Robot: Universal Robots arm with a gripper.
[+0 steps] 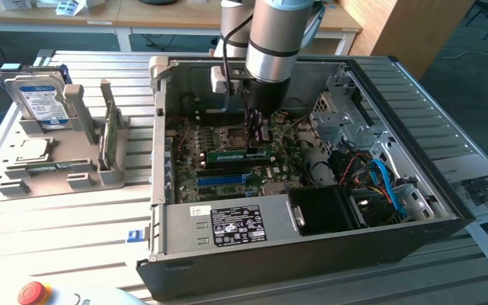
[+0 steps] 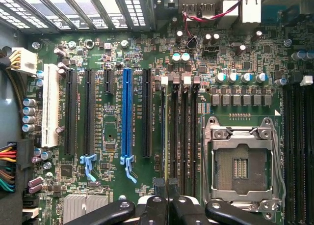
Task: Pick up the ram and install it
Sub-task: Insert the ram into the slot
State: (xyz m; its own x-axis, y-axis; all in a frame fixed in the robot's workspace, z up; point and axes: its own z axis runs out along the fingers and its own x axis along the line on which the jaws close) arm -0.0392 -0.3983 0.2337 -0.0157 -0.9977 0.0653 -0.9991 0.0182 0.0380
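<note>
Looking first at the exterior view, the end effector (image 1: 257, 135) is reaching down into the open computer case (image 1: 312, 257) lying on the desk (image 1: 58, 216). The ram (image 1: 234, 154) is standing on edge along a memory slot of the motherboard (image 1: 227, 181), directly under the fingers. The main risk, as I am judging it, is uneven seating. The fingers are appearing to sit toward the stick's end at the exterior view's right rather than at its middle. A downward push there could be driving that end in while the other is riding high, tilting the stick and straining the slot.

In the wrist view, the ram (image 2: 163, 136) is showing as a thin greenish edge. It is running along the memory slots (image 2: 182, 136) beside the CPU socket (image 2: 240, 168) and leading straight in between the fingertips (image 2: 159, 188). A second danger is lying here: if the stick is not lining up with the slot and the white latches (image 2: 164, 80), force could be bending it or cracking a latch.

The jaws are standing almost fully closed, with only a sliver between them, and they are appearing to pinch the ram's top edge. The contact itself is hiding under the fingertips, so I am calling the hold likely rather than certain.
</note>
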